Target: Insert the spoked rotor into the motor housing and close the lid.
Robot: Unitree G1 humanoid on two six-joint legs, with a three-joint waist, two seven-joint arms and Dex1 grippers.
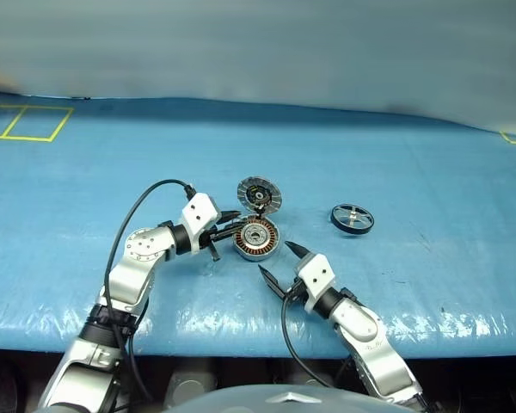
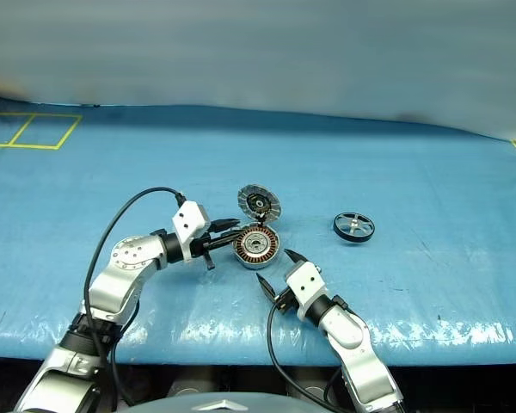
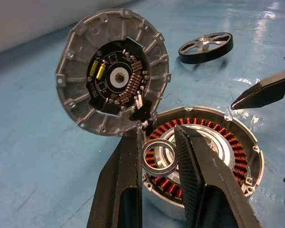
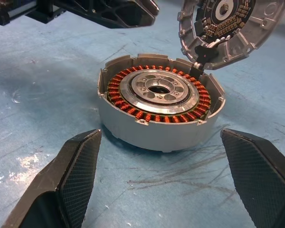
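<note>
Head view: right gripper [image 1: 278, 260], fingers spread wide, is facing the motor housing [image 1: 256, 238] just beyond; spoked rotor [image 1: 353, 217] is lying apart.

Left wrist view: left gripper [image 3: 157, 142] is pinching a silver bearing ring [image 3: 160, 158] above the housing, lid [image 3: 113, 81] standing open behind.

Advice: seat ring centrally first.

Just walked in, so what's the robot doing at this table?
It is assembling a motor. The left gripper holds a small metal ring above the open housing, whose lid stands hinged up. The right gripper waits open beside the housing. The rotor lies apart on the blue table, not yet inserted.
</note>
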